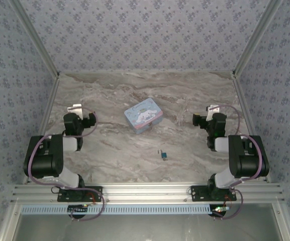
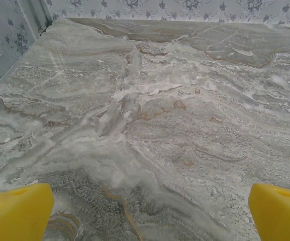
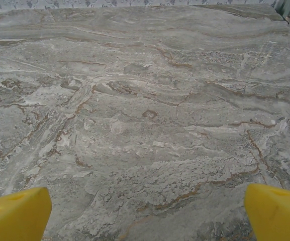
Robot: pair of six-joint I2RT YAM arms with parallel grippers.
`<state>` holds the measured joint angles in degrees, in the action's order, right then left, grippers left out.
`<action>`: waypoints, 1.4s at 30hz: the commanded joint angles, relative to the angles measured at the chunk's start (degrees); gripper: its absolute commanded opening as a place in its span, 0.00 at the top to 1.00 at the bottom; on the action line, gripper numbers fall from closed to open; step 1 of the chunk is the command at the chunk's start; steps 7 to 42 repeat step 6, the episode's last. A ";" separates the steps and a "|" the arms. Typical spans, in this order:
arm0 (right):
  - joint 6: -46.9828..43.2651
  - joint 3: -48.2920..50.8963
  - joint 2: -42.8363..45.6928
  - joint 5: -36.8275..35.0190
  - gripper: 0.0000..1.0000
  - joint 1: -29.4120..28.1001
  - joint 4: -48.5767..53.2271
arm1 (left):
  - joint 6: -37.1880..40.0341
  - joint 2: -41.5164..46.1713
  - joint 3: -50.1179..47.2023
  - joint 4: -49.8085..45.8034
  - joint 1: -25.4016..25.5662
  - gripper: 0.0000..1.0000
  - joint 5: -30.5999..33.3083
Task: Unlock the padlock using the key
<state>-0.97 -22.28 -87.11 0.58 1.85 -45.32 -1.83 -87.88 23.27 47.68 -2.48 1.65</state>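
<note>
- Open marble worktop (image 1: 109, 90) left and right, free passage toward the middle.
- Tin box (image 1: 143, 119) stands mid-worktop, the one bulky block.
- Padlock (image 1: 163, 155) lies nearer, apart from it, reachable all round.
- Walls (image 1: 29, 75) hem the sides.

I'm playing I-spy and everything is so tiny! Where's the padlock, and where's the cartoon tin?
padlock (image 1: 163, 155): top view, on its blue body.
tin (image 1: 143, 115): top view, on the middle of its pictured lid.
</note>
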 commanded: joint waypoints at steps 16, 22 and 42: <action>-0.78 -0.31 -0.07 -0.96 0.00 0.06 0.14 | -0.75 0.07 -0.14 -0.22 0.16 0.01 -1.21; -0.78 -0.31 -0.07 -0.96 0.00 0.06 0.14 | -0.75 0.07 -0.14 -0.22 0.16 0.01 -1.21; -0.78 -0.31 -0.07 -0.96 0.00 0.06 0.14 | -0.75 0.07 -0.14 -0.22 0.16 0.01 -1.21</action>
